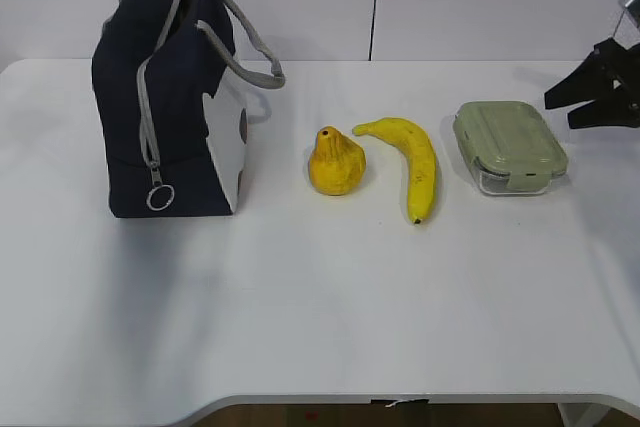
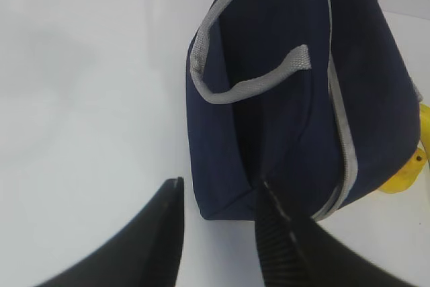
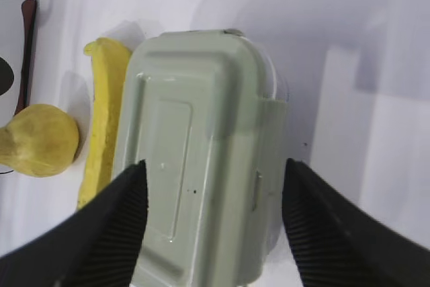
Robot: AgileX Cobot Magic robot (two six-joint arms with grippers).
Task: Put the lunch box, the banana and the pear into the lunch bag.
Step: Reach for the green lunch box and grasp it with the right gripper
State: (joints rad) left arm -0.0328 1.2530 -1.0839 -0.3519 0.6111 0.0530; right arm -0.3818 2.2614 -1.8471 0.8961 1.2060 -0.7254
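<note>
The green-lidded lunch box (image 1: 508,142) lies on the table at the right, with the banana (image 1: 410,162) and then the pear (image 1: 336,162) to its left. The navy lunch bag (image 1: 165,107) stands upright at the far left, its ring pull (image 1: 160,197) hanging low on the near side. My right gripper (image 3: 213,166) is open, hovering just to the right of the lunch box (image 3: 201,132), pointing towards it and not touching it. My left gripper (image 2: 222,189) is open and empty, high above the table, pointing towards the lunch bag (image 2: 295,99). The left arm is out of the exterior view.
The white table (image 1: 300,307) spreads wide in front of the row of objects, with its front edge near the bottom. A wall stands close behind the lunch bag. The grey strap handles (image 1: 250,62) arch out over the bag's white end panel.
</note>
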